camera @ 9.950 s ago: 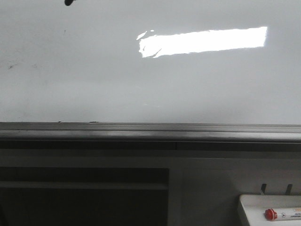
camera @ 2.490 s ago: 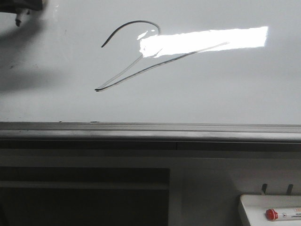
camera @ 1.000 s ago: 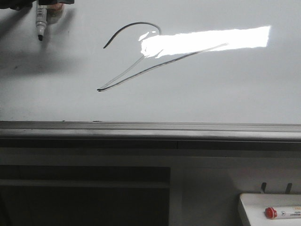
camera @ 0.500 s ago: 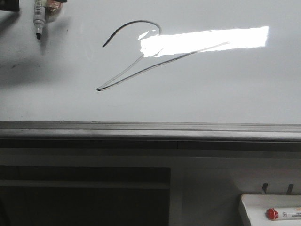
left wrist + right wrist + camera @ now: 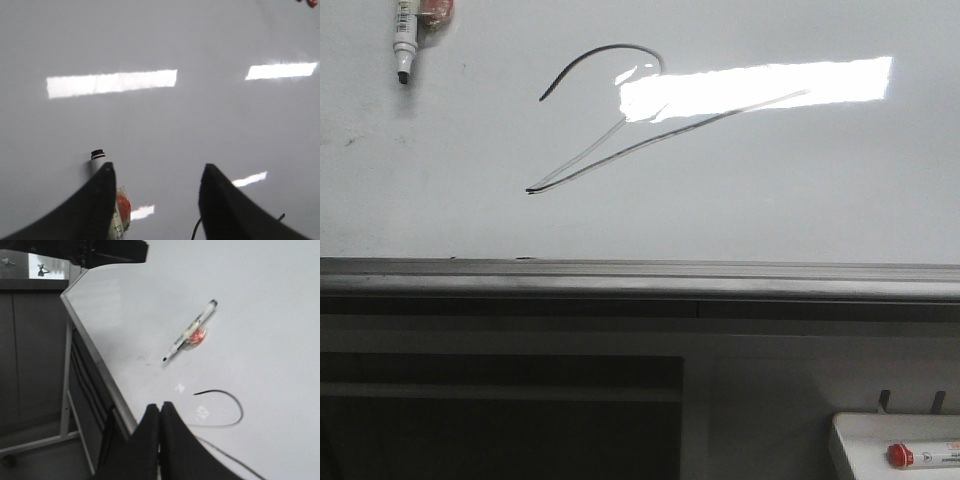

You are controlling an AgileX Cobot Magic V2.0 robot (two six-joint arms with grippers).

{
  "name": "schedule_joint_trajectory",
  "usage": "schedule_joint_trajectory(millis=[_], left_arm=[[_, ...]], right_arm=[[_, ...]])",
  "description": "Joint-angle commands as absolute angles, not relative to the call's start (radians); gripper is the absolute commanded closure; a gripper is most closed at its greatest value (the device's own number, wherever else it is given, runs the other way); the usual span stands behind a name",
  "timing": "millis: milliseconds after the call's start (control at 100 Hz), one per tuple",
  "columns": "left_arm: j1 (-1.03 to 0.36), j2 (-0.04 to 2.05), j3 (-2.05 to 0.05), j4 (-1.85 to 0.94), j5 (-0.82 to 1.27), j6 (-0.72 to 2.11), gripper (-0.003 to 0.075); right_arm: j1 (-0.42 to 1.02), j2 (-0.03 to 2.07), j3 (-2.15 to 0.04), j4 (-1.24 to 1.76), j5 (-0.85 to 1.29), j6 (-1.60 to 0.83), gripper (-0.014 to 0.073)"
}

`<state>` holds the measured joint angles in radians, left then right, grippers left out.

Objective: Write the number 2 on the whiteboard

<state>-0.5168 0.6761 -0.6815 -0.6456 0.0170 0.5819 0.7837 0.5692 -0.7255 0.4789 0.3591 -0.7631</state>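
The number 2 (image 5: 610, 47) is drawn in thin black line on the whiteboard (image 5: 770, 190): a hook top, a diagonal to a sharp point at the left, and a long slanted base stroke. Its hook also shows in the right wrist view (image 5: 211, 391). A white marker (image 5: 405, 40) with a black tip lies loose on the board at the far left. My left gripper (image 5: 157, 170) is open and empty above the board, with the marker (image 5: 97, 157) just outside one finger. My right gripper (image 5: 160, 407) is shut and empty over the board's edge, short of the marker (image 5: 192, 330).
A grey metal rail (image 5: 640, 280) runs along the whiteboard's near edge. A small white tray (image 5: 850, 445) at the lower right holds a red-capped marker (image 5: 920, 457). A dark arm (image 5: 100, 252) shows in the right wrist view. Bright glare (image 5: 760, 85) crosses the 2.
The 2 was drawn since the earliest frame. The left gripper has let go of the marker and left the front view; the marker stays on the board.
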Motion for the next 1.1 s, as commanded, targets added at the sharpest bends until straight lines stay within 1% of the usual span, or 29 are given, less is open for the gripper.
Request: schedule_joint_trajectory(millis=[0, 80, 110, 260, 420, 630, 1090], left_arm=[[-0.516, 0.563, -0.660, -0.569, 0.018, 0.584, 0.0560], [-0.516, 0.474, -0.613, -0.546, 0.081, 0.584, 0.0706], [-0.516, 0.445, -0.596, -0.544, 0.111, 0.584, 0.0741], [-0.516, 0.321, -0.507, -0.542, 0.155, 0.584, 0.0741], [-0.516, 0.266, -0.459, -0.542, 0.153, 0.584, 0.0741], [-0.516, 0.259, -0.451, -0.542, 0.222, 0.584, 0.0741], [-0.516, 0.258, -0.442, -0.542, 0.226, 0.584, 0.0741]], right_arm=[[0.772, 0.496, -0.749, 0.417, 0.286, -0.765, 0.0664], [0.762, 0.425, -0.727, 0.388, 0.278, -0.765, 0.0664], [0.757, 0.403, -0.716, 0.386, 0.276, -0.765, 0.0664], [0.737, 0.320, -0.652, 0.386, 0.303, -0.765, 0.0664], [0.737, 0.306, -0.614, 0.386, 0.329, -0.765, 0.0664], [0.737, 0.306, -0.610, 0.386, 0.329, -0.765, 0.0664], [0.737, 0.306, -0.610, 0.386, 0.329, -0.765, 0.0664]])
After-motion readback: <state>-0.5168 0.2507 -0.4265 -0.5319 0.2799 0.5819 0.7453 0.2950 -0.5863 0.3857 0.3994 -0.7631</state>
